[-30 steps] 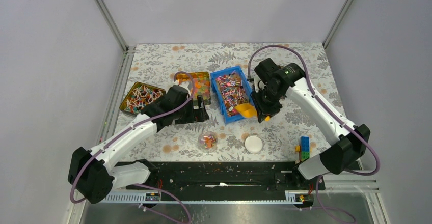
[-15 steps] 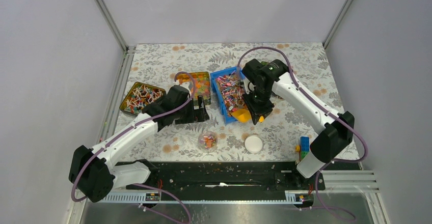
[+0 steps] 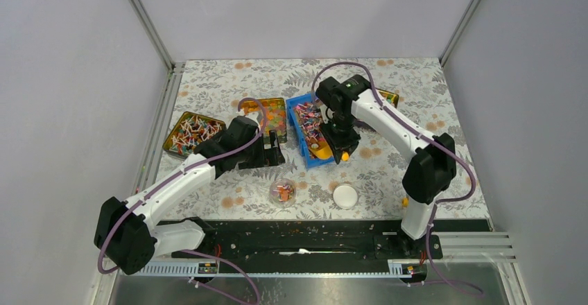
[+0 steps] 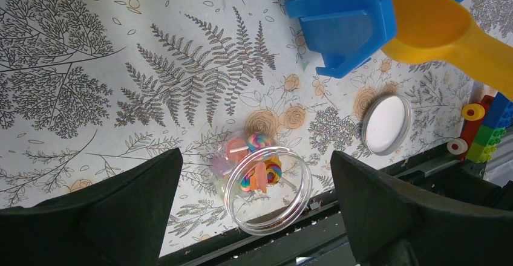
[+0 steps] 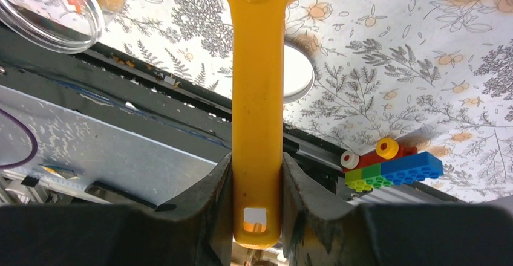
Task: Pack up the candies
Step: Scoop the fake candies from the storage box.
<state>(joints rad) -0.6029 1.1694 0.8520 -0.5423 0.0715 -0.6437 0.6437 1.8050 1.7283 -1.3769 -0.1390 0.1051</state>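
**When Packing Twist-Wrapped Candies: Handling and Container Status**

Because each of the candies [image 3: 310, 119] is tiny, light and wrapped in slick twisted film, single pieces are judged likely to slip or skid out of a pinch. The wrapper ends look easily crushed. Bulk transfer by tool is therefore the sounder method: take hold of the yellow scoop [image 5: 257, 97] by its handle, not of the candies themselves.

**Location.** The candies lie heaped in the blue bin [image 4: 339, 18], which stands just toward 12 o'clock from the middle of the worktop [image 3: 229, 83].

**Jaws.** The right jaws are clamped on the scoop handle near its end, one on each side. The scoop bowl sits at the 6 o'clock end of the bin. Whether the bowl carries a load cannot be told. The left jaws stand wide apart and hold nothing, at 9 o'clock of the bin.

**Containers.**
- Clear jar [image 4: 284, 214]: uncapped and upright, at 6 o'clock of the left jaws. It holds only a few bright sweets of a kind that cannot be told, and is judged mostly unfilled.
- White lid [image 4: 387, 123]: flat on the worktop at 3 o'clock of the jar, apart from it.
- Gold tin [image 3: 263, 100]: at 9 o'clock of the bin, holding orange-and-yellow jelly pieces.
- Second gold tin [image 3: 170, 143]: farther toward 9 o'clock, holding mixed coloured sweets.

**Caution.** The jar mouth looks little wider than the scoop bowl, so tipping is judged to need care against spillage.
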